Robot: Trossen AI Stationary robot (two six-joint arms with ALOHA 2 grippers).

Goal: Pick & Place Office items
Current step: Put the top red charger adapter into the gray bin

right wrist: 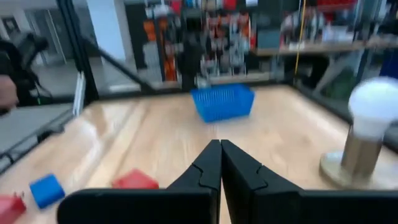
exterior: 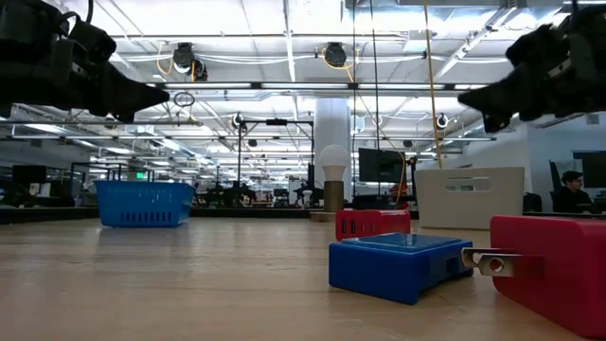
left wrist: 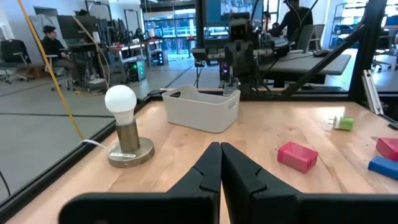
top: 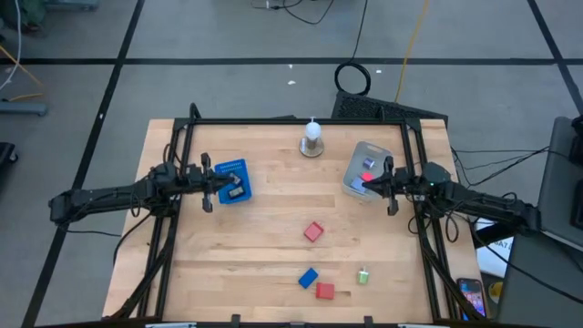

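Note:
Thumb-sized office items lie flat on the wooden table: a red block (top: 313, 231), a blue block (top: 308, 277), another red block (top: 325, 291) and a small green piece (top: 363, 275). A red piece sits inside the grey tub (top: 356, 155), and a dark piece (top: 237, 191) lies in the blue basket (top: 230, 170). My left gripper (top: 215, 183) hovers shut over the basket, raised off the table (exterior: 161, 95). My right gripper (top: 372, 185) hovers shut over the tub's near edge (exterior: 464, 98). In both wrist views the fingers (left wrist: 220, 149) (right wrist: 220, 146) are closed with nothing between them.
A lamp with a white bulb (top: 312, 138) stands near the far edge, between the basket and the tub. A black frame (top: 291, 120) runs along the table's far and side edges. Bare wood (top: 255, 237) lies between the two grippers and left of the loose items.

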